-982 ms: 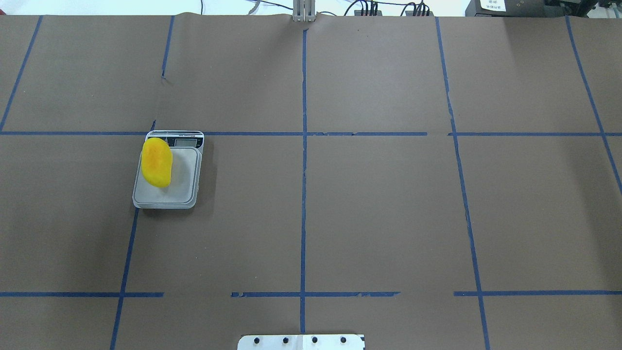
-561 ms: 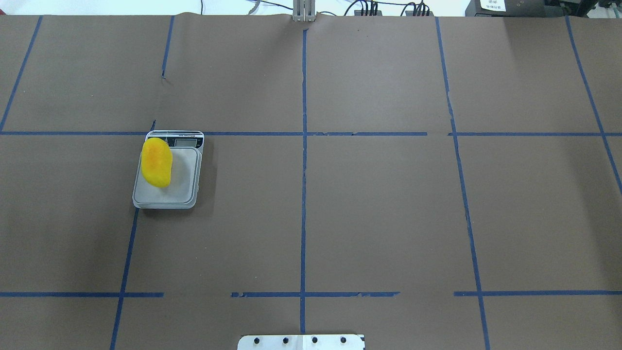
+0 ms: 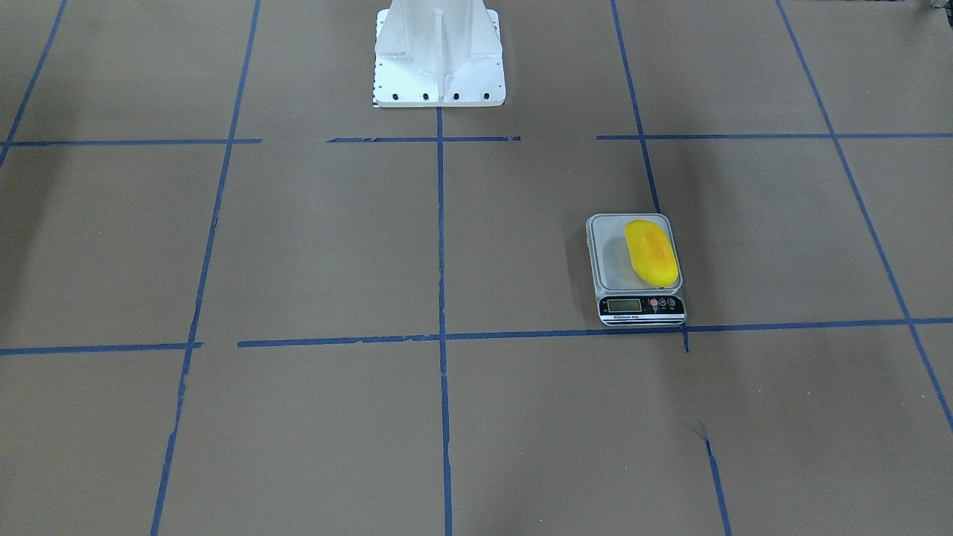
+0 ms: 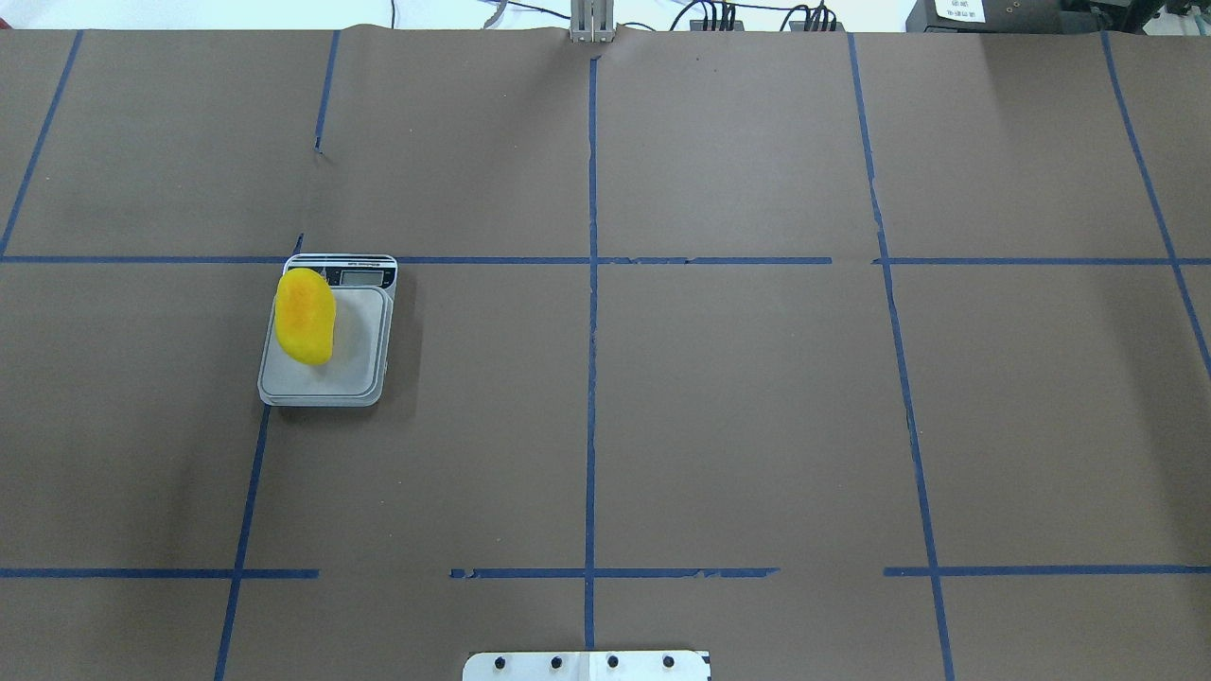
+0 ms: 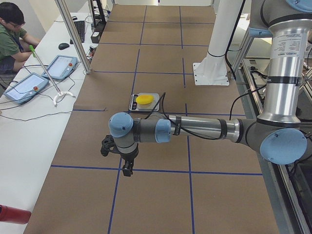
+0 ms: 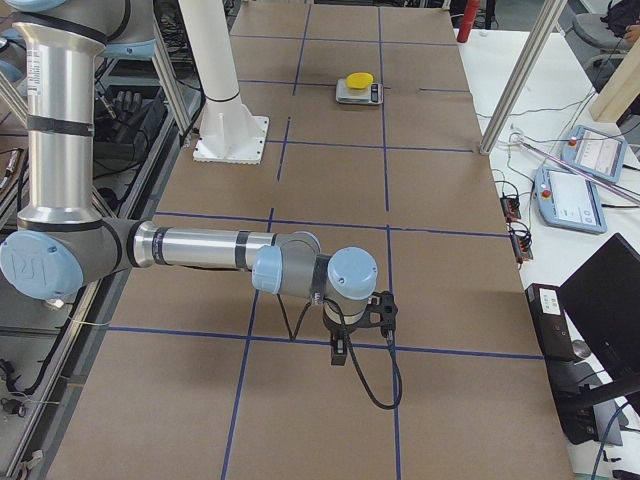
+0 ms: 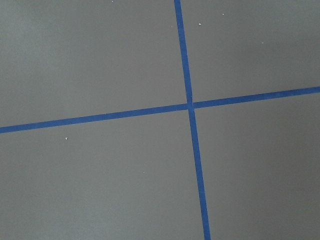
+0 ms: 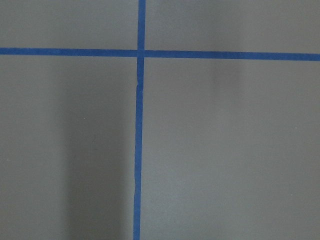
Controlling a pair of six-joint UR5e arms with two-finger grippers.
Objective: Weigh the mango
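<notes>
The mango (image 4: 305, 316) is yellow with an orange blush and lies on the left part of the small grey scale's platform (image 4: 358, 364), its far end next to the display. It also shows in the front view (image 3: 651, 253) on the scale (image 3: 612, 262), and far off in both side views (image 5: 145, 99) (image 6: 359, 80). My left gripper (image 5: 127, 168) hangs above the table, well in front of the scale. My right gripper (image 6: 340, 352) hangs above the table's other end. I cannot tell whether either is open or shut. Both wrist views show only brown paper and blue tape.
The white robot base (image 3: 439, 52) stands at the table's middle edge. An operator (image 5: 9, 29) sits at a side bench with teach pendants (image 5: 58, 66) and cables. Aluminium posts (image 5: 73, 34) (image 6: 520, 75) stand at the table's edges.
</notes>
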